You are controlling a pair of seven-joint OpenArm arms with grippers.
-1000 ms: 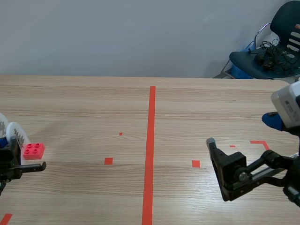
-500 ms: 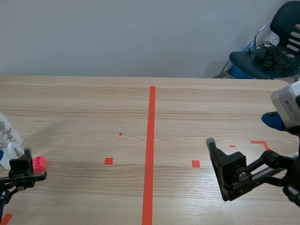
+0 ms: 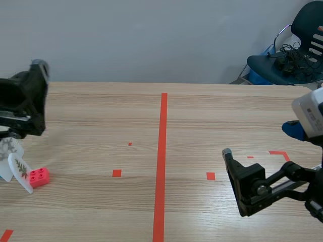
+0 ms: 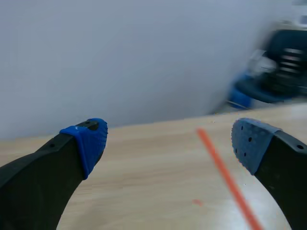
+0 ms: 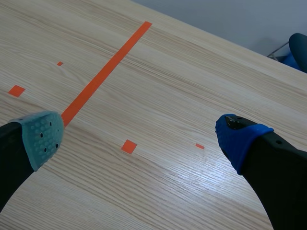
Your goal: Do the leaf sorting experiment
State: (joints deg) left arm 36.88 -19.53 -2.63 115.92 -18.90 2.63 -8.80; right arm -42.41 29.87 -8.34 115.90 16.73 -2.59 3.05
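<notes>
At the left edge of the table, 2 white cards printed with leaves stand tilted. The near leaf card touches a pink brick. The far leaf card is just behind it, partly hidden by the left arm. The left pincer hangs high above them, fingers apart and holding nothing. The right pincer hovers well above the table at the near right, likewise spread wide and empty.
</notes>
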